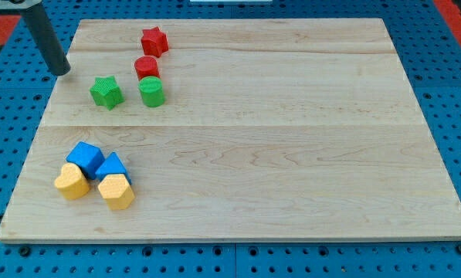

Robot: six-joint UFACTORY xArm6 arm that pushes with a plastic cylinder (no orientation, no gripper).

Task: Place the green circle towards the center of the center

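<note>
The green circle [151, 91] sits on the wooden board [276, 139] at the upper left, touching a red circle [146, 67] just above it. A green star [106, 92] lies to its left. My tip [61, 72] rests near the board's upper left edge, well left of the green star and apart from all blocks.
A red star [154, 41] lies near the top edge, above the red circle. At the lower left is a cluster: a blue cube [85, 157], a blue block [113, 167], and two yellow blocks [72, 182] [116, 191]. A blue pegboard [446, 93] surrounds the board.
</note>
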